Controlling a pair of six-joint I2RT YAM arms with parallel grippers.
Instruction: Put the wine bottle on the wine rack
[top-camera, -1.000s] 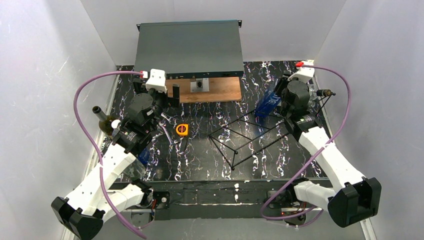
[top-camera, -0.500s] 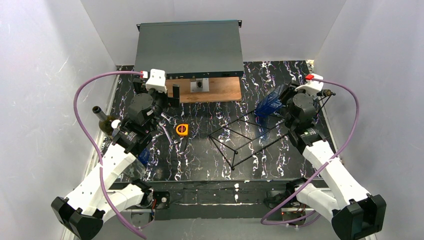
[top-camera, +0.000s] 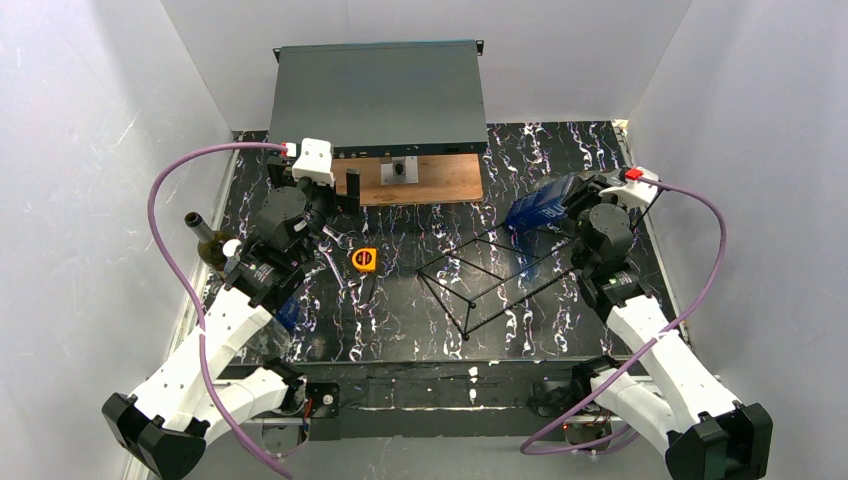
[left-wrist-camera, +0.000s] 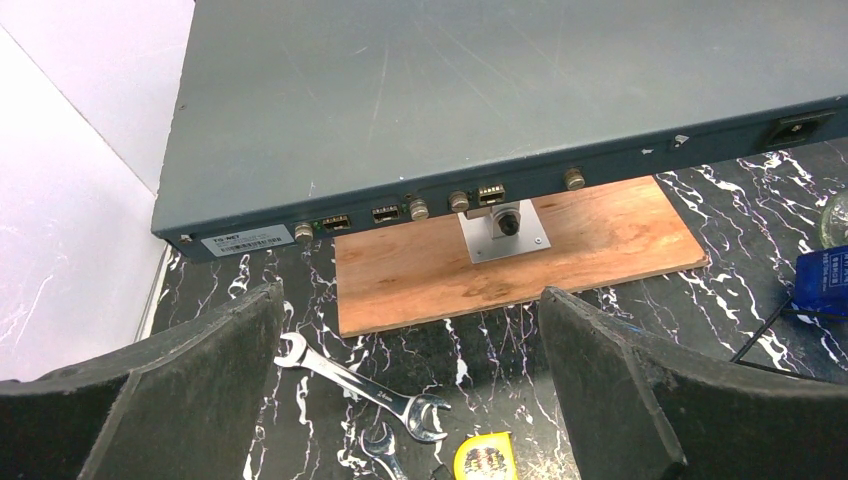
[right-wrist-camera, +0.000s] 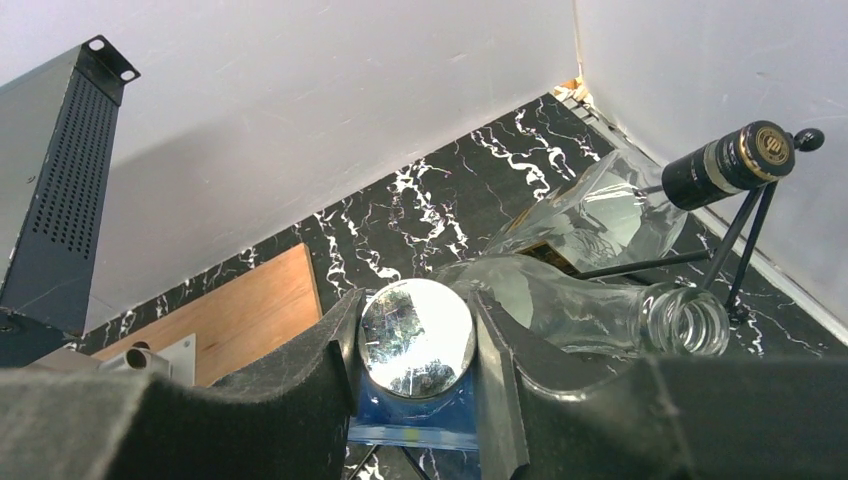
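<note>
Table (top-camera: 420, 330): black, white-veined, fills the middle of the overhead view.
Grey metal box (top-camera: 380, 95): flat, upper centre, against the back wall.
Wine rack (top-camera: 497, 277): thin black wire frame, right of centre, running from lower left to upper right. A clear glass bottle with a black cap lies in it.
Wooden board (top-camera: 420, 180): just in front of the box, a small metal plate on it.
Wine bottle (top-camera: 540, 207): blue, silver cap, tilted, at the rack's upper right end. Cannot tell whether it touches the wire.
Right gripper (right-wrist-camera: 417, 340): closed tight around the bottle's neck, just below the cap.
Left gripper (left-wrist-camera: 410, 400): spread wide, nothing in it, left of centre, facing the box.
Two clear glass bottles (right-wrist-camera: 600, 310) lie by the right wall.
Green bottle (top-camera: 205, 240): far left edge.
Wrench (left-wrist-camera: 360, 385) and yellow tape measure (top-camera: 364, 259): centre left.
</note>
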